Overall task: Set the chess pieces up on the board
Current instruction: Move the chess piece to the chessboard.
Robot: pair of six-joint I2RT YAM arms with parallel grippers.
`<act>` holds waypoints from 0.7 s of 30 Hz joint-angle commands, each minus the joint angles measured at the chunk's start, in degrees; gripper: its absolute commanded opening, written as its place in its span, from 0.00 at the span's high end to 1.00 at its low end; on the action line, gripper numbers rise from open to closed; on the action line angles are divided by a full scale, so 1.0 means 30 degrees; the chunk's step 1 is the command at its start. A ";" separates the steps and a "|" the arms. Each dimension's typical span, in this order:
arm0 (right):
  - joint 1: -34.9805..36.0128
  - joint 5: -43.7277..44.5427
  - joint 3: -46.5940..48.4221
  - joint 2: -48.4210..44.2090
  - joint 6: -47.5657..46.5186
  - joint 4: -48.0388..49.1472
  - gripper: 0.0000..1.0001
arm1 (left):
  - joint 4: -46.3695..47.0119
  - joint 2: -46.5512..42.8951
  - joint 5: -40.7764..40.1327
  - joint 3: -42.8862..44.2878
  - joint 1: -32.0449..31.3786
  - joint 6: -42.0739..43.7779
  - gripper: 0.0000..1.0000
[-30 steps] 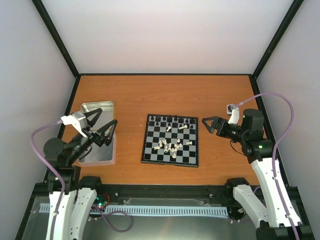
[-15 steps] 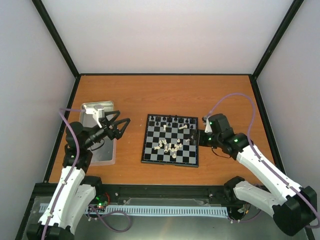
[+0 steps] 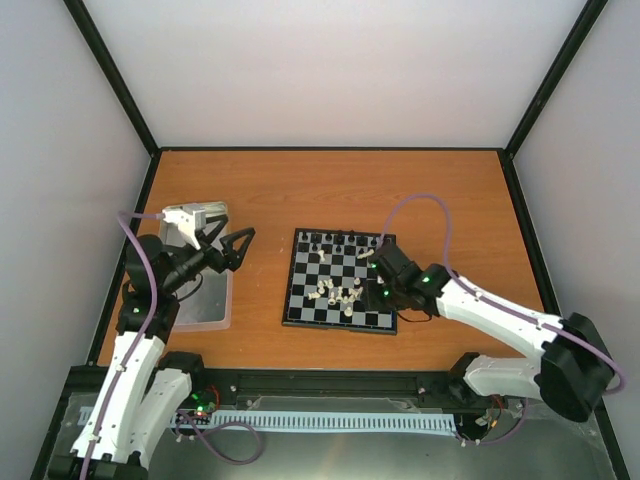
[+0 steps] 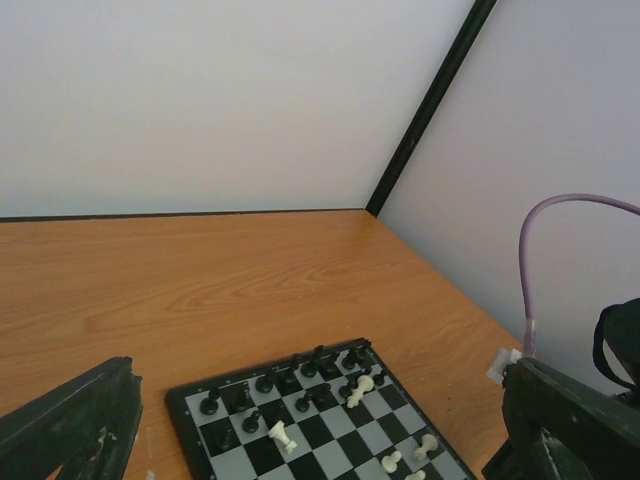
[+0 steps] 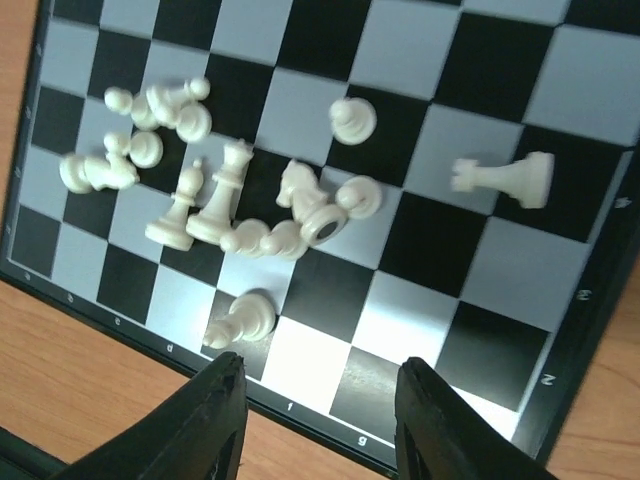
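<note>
Item, right gripper [image 3: 377,272]: a second ago we had it parked off the board's right side with its jaws wide. It has since swung in over the near right part of the board [image 3: 300,310], and the jaws have drawn partway together. The right wrist view shows them still apart with nothing between, hanging above the near border squares. Item, left gripper [image 3: 233,240]: fully spread and empty. It has lifted a little off the metal tray [image 3: 196,208] and now faces the board from the left. Item, chess pieces, none moved but a white one near the far rows, shifted left: the black pieces [image 3: 340,240] stand along the far rows, and the cream-white cluster [image 5: 240,205] is heaped and partly toppled mid-board. One white rook [image 5: 505,180] lies on its side, and a lone white pawn [image 5: 243,320] sits just ahead of the right fingers [image 5: 215,420]. Assessment: we judge the right arm is starting a first pick, likely that pawn or a piece from the heap. The white side remains wholly to be sorted.
</note>
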 commanded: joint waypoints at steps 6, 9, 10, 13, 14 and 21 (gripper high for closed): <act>0.3263 0.1567 0.2723 0.3988 0.0368 -0.0079 0.63 | -0.1300 -0.0755 -0.1533 0.0644 -0.0123 0.1706 0.00; 0.3899 0.2044 0.3288 0.4954 0.0643 -0.0179 0.65 | -0.1184 -0.0796 -0.1262 0.0562 -0.0116 0.1636 0.00; 0.4017 0.2191 0.3381 0.5207 0.0746 -0.0206 0.66 | -0.1178 -0.0762 -0.1138 0.0562 -0.0123 0.1621 0.00; 0.4175 0.2526 0.3599 0.5814 0.0971 -0.0560 0.72 | -0.1176 -0.0589 -0.0939 0.0606 -0.0116 0.1604 0.00; 0.4234 0.2673 0.3676 0.5963 0.1036 -0.0726 0.73 | -0.1180 -0.0553 -0.0908 0.0600 -0.0116 0.1577 0.00; 0.4402 0.2657 0.3687 0.6582 0.0913 -0.0898 0.81 | -0.1013 -0.0489 -0.0812 0.0535 -0.0130 0.1404 0.00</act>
